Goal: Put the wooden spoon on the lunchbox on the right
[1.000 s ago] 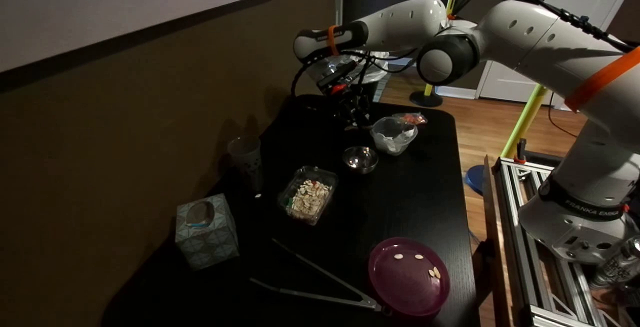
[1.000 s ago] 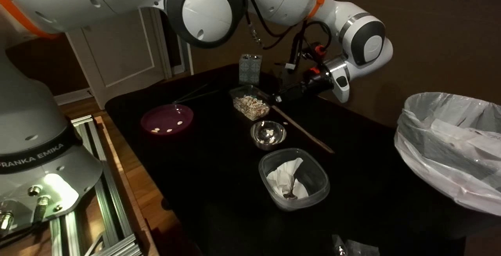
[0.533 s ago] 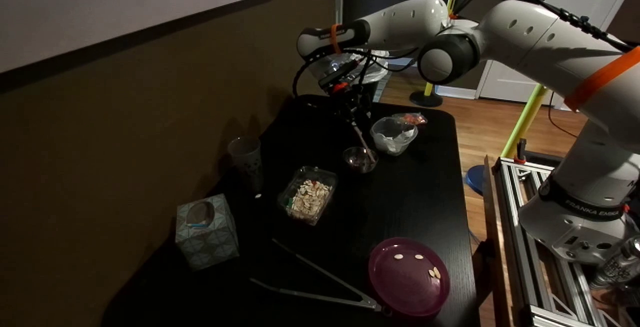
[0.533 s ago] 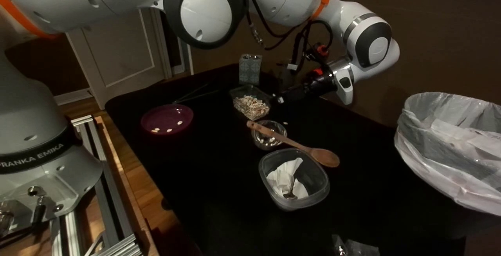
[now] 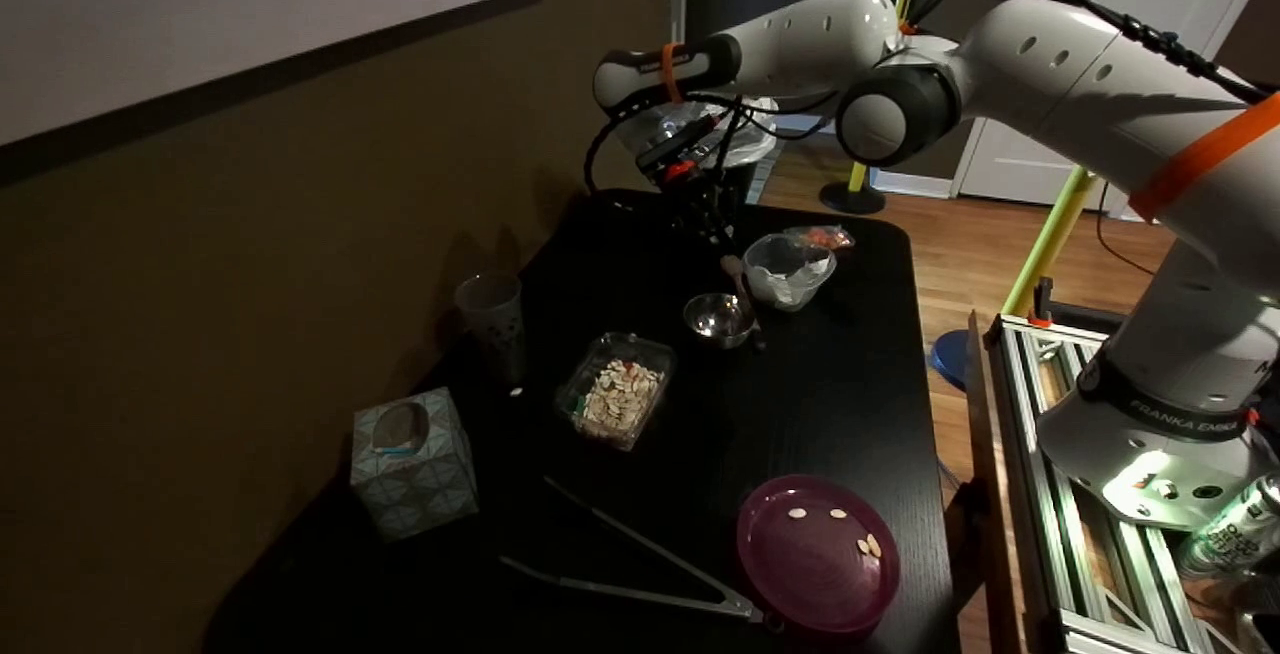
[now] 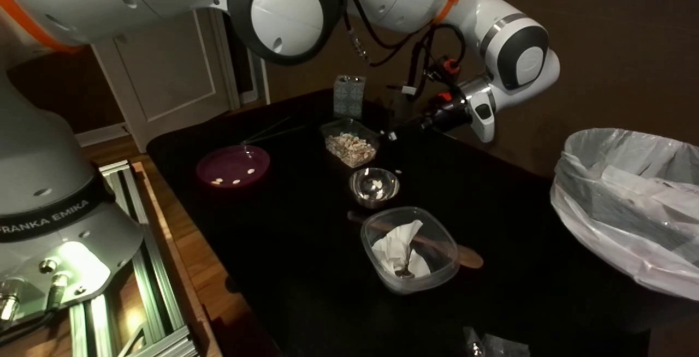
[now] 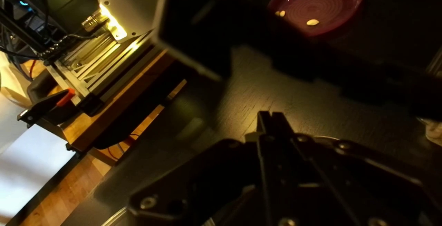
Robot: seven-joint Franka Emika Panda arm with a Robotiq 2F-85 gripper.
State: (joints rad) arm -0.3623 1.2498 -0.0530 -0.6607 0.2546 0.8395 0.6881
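The wooden spoon [image 6: 470,257] is out of the gripper. It lies between the steel bowl and the clear tub [image 6: 401,284], and part of it shows through the tub's wall. It also shows, blurred, in an exterior view [image 5: 735,274] beside the tub [image 5: 785,300]; I cannot tell if it touches the tub. A second clear box [image 5: 568,400] holds pale seeds. My gripper [image 7: 271,114] has its fingertips almost together with nothing between them. It is raised above the table in both exterior views [image 5: 722,234] [image 6: 392,136], apart from the spoon. No spoon shows in the wrist view.
A steel bowl [image 6: 374,201] stands between tub and seed box. A purple plate [image 5: 815,574] with several seeds and open tongs [image 5: 650,594] lie at one end. A cup [image 5: 492,309] and tissue box [image 5: 415,474] stand by the wall. A lined bin [image 6: 628,226] is beside the table.
The spoon has gone from beside the gripper tips, across above the steel bowl, to beyond it by the tub, turning on the way. The gripper has moved only slightly.
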